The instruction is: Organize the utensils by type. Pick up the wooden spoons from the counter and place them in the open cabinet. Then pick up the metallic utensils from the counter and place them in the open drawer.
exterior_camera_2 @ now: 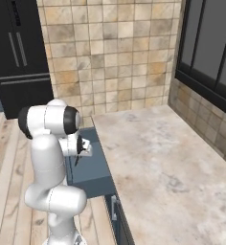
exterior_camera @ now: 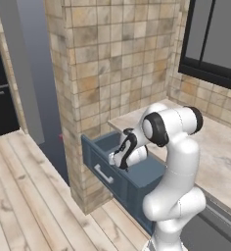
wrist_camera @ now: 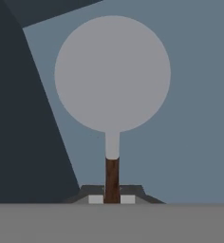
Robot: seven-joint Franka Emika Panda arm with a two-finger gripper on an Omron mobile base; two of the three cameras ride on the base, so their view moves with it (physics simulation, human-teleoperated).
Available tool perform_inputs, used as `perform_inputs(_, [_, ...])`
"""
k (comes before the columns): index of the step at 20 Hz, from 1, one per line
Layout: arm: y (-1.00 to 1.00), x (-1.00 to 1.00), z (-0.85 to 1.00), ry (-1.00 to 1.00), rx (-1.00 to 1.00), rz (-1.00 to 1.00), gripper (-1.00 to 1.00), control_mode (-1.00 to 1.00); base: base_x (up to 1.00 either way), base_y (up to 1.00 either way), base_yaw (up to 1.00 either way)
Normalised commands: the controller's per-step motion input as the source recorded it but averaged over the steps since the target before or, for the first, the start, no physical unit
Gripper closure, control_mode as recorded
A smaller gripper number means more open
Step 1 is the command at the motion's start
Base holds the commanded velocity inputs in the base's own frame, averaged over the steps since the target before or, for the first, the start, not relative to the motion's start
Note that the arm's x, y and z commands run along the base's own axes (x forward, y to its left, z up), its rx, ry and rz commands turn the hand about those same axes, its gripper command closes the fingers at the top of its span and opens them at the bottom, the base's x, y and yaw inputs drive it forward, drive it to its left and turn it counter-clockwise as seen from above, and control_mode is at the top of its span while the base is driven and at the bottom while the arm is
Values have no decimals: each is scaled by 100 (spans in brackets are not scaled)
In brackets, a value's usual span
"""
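I can read no text, label, brand, number or sign anywhere in these views.

Pincer clamped, arm folded low

arm: glossy white, rounded links | joints: black bands | gripper: dark
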Motion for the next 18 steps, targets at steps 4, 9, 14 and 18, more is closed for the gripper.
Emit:
perform_inputs(4, [13, 5, -32, 2, 0, -1, 100, -100, 0, 0, 0])
perform_inputs(9, [43, -19, -45, 6, 5, 0, 100, -100, 0, 0, 0])
perform_inputs(14, [59, -28, -49, 5, 4, -2, 100, -100, 0, 0, 0])
perform_inputs(18, [65, -33, -53, 3, 1, -4, 100, -100, 0, 0, 0])
